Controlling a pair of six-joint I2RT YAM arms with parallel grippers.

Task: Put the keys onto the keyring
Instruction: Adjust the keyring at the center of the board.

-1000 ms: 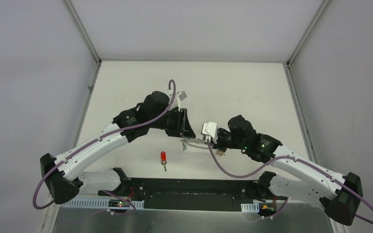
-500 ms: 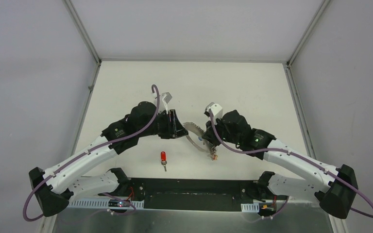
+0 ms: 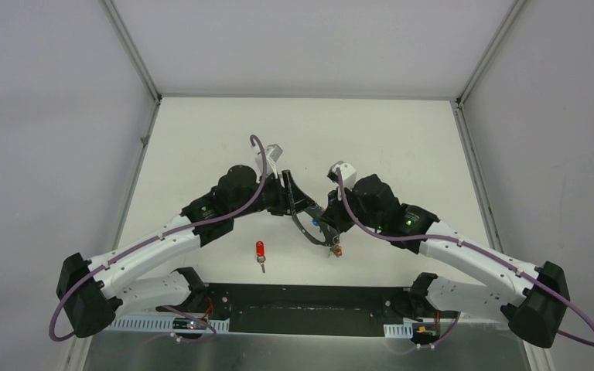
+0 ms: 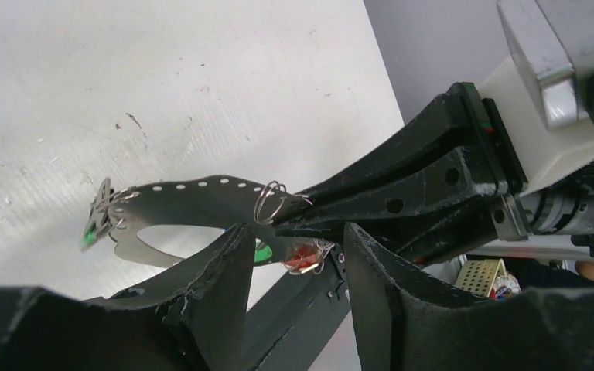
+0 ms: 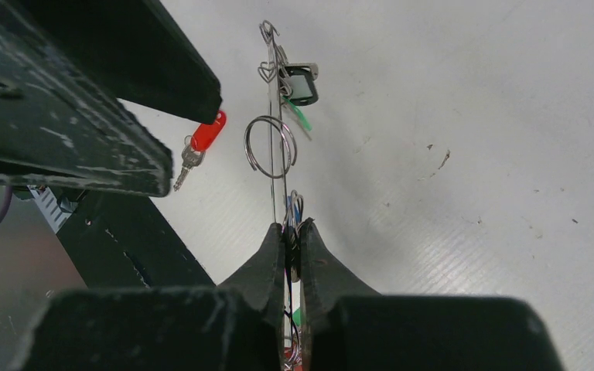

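Note:
My right gripper is shut on the grey keyring and holds it above the table; it shows edge-on in the right wrist view, clamped between the fingers. A small split ring, a green-headed key and a red-headed key hang on it. My left gripper is open, its fingertips just short of the ring. The flat holed band of the keyring shows past them. Another red-headed key lies on the table in front of the left gripper.
The white table has grey walls on three sides. The black base bar of the arms runs along the near edge. Purple cables loop over both arms.
My left gripper has opened wider, close to the keyring. The right gripper has turned the ring. The loose red key has not moved.

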